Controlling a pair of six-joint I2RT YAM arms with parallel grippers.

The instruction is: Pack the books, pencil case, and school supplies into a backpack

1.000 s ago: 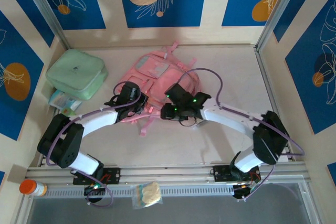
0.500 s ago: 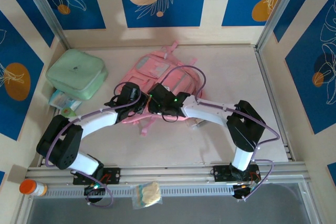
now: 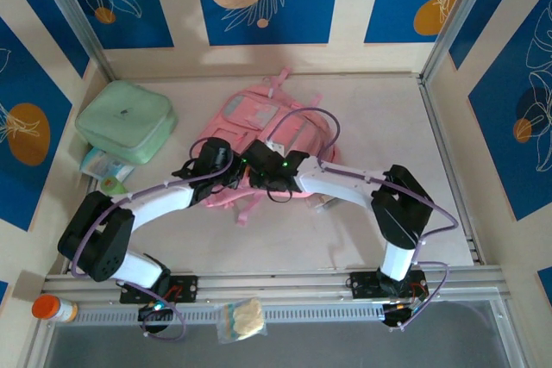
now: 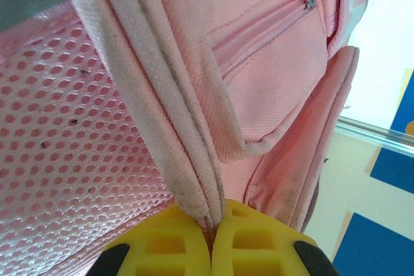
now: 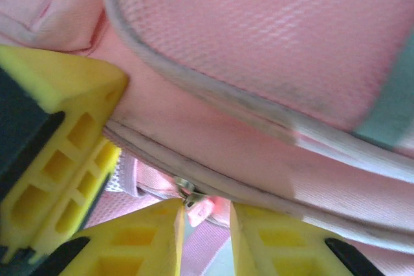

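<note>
Pink fabric of the backpack (image 3: 259, 127) is lying flat in the middle of the counter (image 3: 379, 127). The left end effector (image 4: 210, 240) is clenching a pale piped seam (image 4: 184, 159) beside the mesh panel (image 4: 71, 159), probably anchoring the soft bag so a zip can run. The right end effector (image 5: 206, 218) is straddling the zipper pull (image 5: 193, 200), jaws narrowly apart; whether it is gripping cannot be told. Opening the bag appears to be the step underway.

Left gripper (image 4: 211, 227): pinched shut.
Right gripper (image 5: 206, 218): fingers (image 5: 145, 237) narrowly apart.
Left arm (image 3: 159, 198), right arm (image 3: 345, 183): angled inward, wrists close together.
</note>
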